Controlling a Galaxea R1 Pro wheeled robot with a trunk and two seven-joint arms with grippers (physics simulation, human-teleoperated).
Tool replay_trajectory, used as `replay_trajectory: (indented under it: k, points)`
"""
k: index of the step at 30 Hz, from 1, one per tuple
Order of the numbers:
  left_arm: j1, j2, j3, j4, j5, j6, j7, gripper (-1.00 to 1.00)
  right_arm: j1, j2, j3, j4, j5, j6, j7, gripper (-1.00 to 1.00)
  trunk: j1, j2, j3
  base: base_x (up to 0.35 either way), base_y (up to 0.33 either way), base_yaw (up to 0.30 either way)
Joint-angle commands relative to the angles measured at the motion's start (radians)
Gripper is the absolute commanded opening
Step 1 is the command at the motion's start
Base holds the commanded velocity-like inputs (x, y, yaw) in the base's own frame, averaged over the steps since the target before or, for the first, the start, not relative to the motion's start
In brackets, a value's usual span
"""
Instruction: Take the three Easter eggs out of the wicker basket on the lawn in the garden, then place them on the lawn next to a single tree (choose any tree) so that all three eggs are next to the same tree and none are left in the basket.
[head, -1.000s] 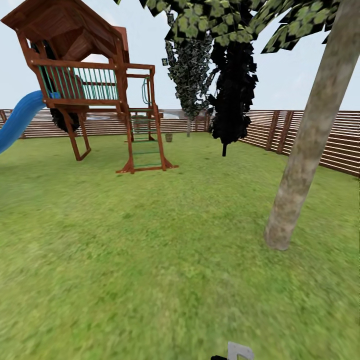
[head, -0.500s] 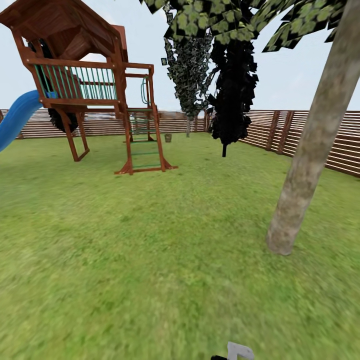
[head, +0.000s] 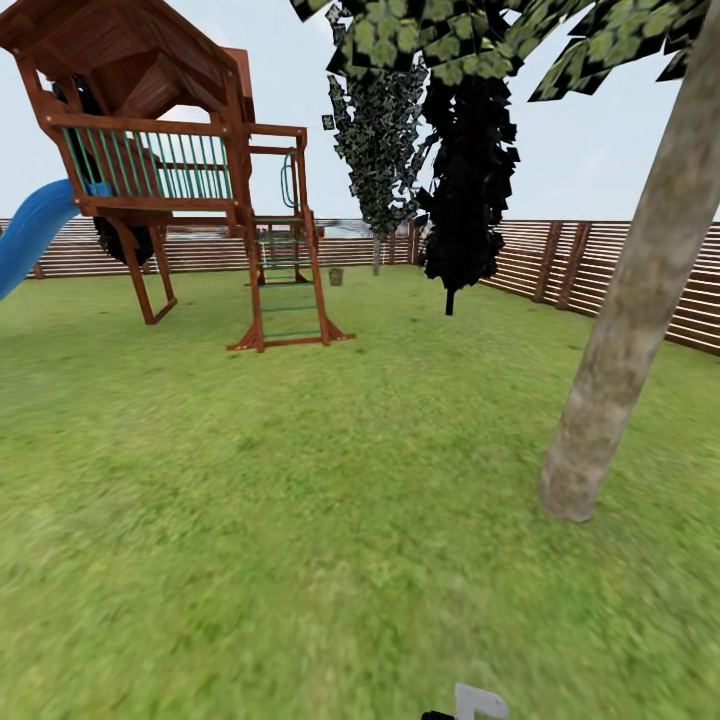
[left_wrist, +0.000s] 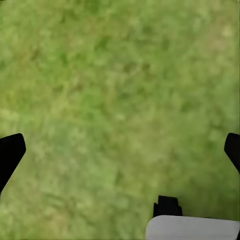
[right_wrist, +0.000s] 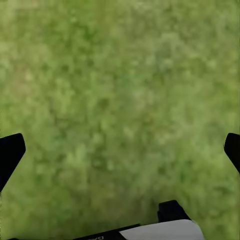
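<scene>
Head forward across lawn (head: 300, 480) — both wrists straight down, close.

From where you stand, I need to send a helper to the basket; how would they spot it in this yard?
Start at the wooden play tower with the blue slide. Look just right of its ladder, far back on the lawn before the slatted fence. The wicker basket is the small brown bucket shape there, standing alone on grass left of a thin trunk; it is too small to show any contents.

Black end effector fingertips (left_wrist: 10, 155), pale grey housing (left_wrist: 192, 228)
</scene>
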Motion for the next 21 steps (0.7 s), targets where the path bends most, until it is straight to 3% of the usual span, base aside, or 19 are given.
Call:
replay_trajectory:
  k: [1, 21]
  points:
    - [-0.001, 0.000, -0.002, 0.001, -0.001, -0.003, 0.004, 1.00, 0.000, 0.000, -0.001, -0.002, -0.005, 0.005, -0.003, 1.00, 0.000, -0.001, -0.001, 0.199, 0.000, 0.000]
    - [-0.001, -0.001, -0.002, 0.001, -0.001, -0.003, 0.004, 1.00, 0.000, 0.000, -0.001, -0.003, -0.006, 0.005, -0.003, 1.00, 0.000, -0.001, -0.009, 0.198, 0.000, -0.014]
